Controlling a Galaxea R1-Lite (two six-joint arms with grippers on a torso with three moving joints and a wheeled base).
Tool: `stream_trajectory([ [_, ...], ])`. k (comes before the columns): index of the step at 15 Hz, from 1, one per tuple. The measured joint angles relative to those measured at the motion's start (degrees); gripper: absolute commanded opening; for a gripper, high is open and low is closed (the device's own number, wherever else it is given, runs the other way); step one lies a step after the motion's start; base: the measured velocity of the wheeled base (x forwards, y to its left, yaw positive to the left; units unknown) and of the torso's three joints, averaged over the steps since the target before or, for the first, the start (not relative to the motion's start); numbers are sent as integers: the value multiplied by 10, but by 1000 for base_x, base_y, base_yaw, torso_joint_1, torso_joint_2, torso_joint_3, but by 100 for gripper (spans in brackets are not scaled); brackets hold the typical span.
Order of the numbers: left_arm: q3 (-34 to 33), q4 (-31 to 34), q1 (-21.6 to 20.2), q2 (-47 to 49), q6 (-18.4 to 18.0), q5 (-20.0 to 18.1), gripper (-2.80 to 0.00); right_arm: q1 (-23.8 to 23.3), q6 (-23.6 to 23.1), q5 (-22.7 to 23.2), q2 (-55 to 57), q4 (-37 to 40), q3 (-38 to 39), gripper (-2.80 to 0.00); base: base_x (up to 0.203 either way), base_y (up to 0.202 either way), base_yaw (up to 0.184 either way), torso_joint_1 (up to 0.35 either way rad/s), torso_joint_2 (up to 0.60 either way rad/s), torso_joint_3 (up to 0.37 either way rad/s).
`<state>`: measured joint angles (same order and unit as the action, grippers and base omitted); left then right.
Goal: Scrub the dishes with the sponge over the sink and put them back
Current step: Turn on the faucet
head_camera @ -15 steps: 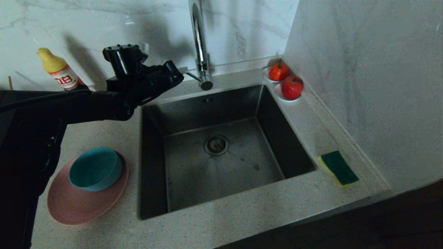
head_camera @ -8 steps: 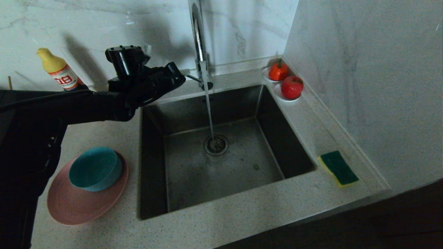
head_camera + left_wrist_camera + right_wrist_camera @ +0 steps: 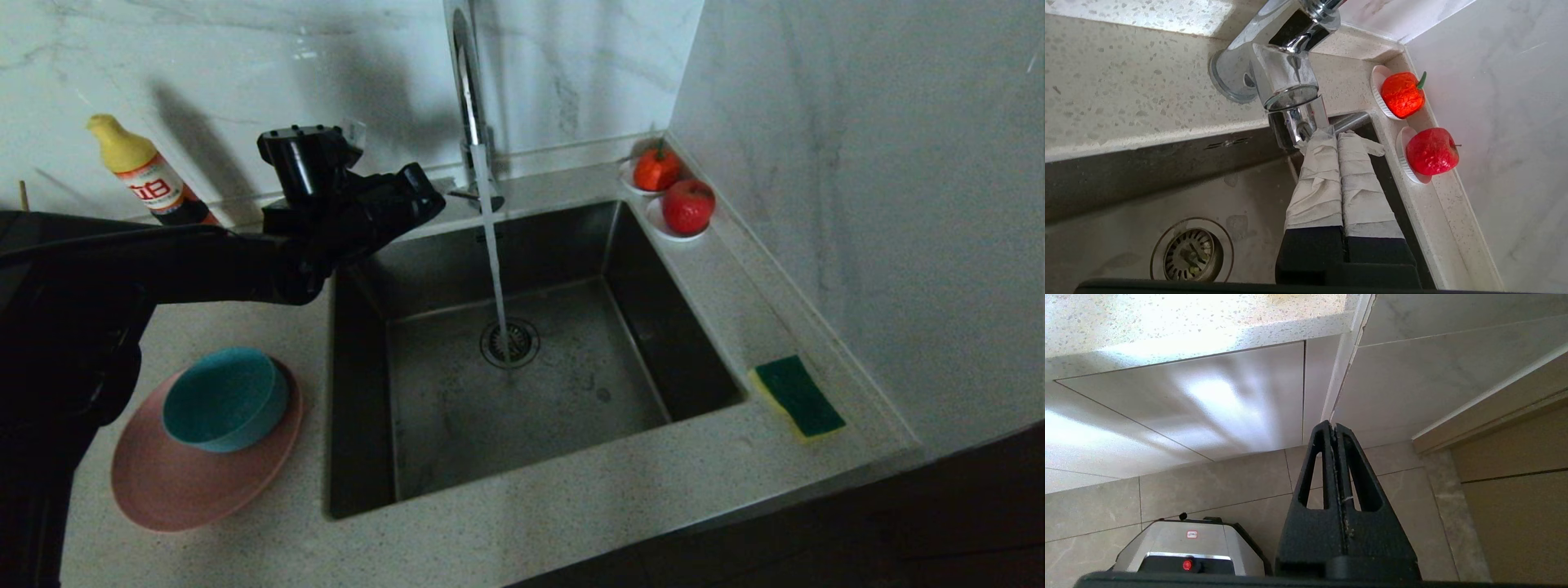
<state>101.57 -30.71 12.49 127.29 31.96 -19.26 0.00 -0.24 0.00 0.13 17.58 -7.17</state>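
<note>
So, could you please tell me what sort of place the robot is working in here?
Most likely a home kitchen: a steel sink with a running faucet, a speckled stone counter, and a dish soap bottle.

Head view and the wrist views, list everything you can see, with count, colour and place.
sink: one, steel, centre of counter
faucet: one, chrome, behind sink, water running
bowl: one, teal, on the plate
plate: one, pink, counter left of sink
sponge: one, yellow and green, counter right of sink
bottle: one, yellow cap, back left
red fruit: two, on white saucers, back right corner
left gripper: shut, tips at faucet
right gripper: shut, parked just past the counter's edge
</note>
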Motion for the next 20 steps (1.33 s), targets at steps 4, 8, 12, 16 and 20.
stream_trajectory([
  [4,-2,10,-1,-12,1,3,-280,0,0,0,0,0,0,-280,0,0,0,0,0,0],
  [8,10,40,-18,-51,1,4,-280,0,0,0,0,0,0,-280,0,0,0,0,0,0],
  [12,-47,90,-21,-155,-36,10,-280,0,0,0,0,0,0,-280,0,0,0,0,0,0],
  [16,-177,157,-21,-316,-168,108,-280,0,0,0,0,0,0,-280,0,0,0,0,0,0],
  [20,-310,233,-32,-512,-245,200,-280,0,0,0,0,0,0,-280,0,0,0,0,0,0],
])
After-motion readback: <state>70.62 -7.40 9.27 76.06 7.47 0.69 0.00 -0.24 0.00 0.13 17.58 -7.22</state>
